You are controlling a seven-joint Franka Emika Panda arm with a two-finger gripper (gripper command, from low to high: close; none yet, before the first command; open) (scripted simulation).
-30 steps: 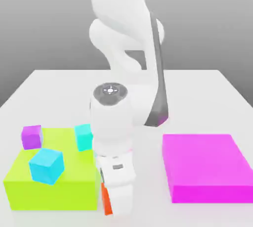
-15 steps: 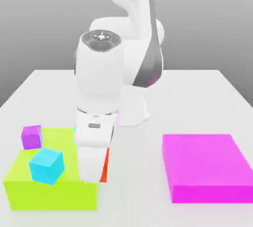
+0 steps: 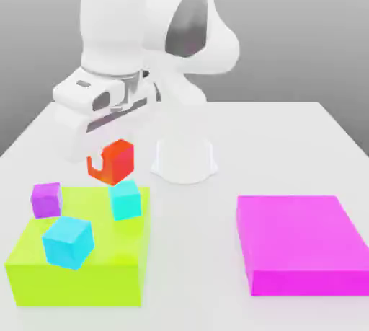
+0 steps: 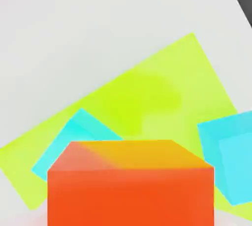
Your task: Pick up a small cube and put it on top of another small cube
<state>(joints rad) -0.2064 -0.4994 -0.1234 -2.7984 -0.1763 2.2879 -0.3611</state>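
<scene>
The small orange-red cube (image 3: 112,161) hangs in the air under my gripper (image 3: 108,159), which is shut on it. It hovers just above the far edge of a lime-green block (image 3: 79,268), close over the small teal cube (image 3: 125,200). The small purple cube (image 3: 46,199) rests on the block's far corner at the exterior view's left. In the hand view the orange-red cube (image 4: 130,185) sits close to the camera, with the lime block (image 4: 147,87) and the small teal cube (image 4: 74,134) beneath it.
A larger cyan cube (image 3: 68,241) lies tilted on the lime block, also seen as the cyan cube (image 4: 231,156) in the hand view. A flat magenta block (image 3: 299,243) lies at the exterior view's right. The arm's white base (image 3: 184,160) stands behind the lime block.
The arm has risen from the table to the right of the lime block, carrying the orange-red cube up and toward the exterior view's left. The cube now hangs over the block's far edge.
</scene>
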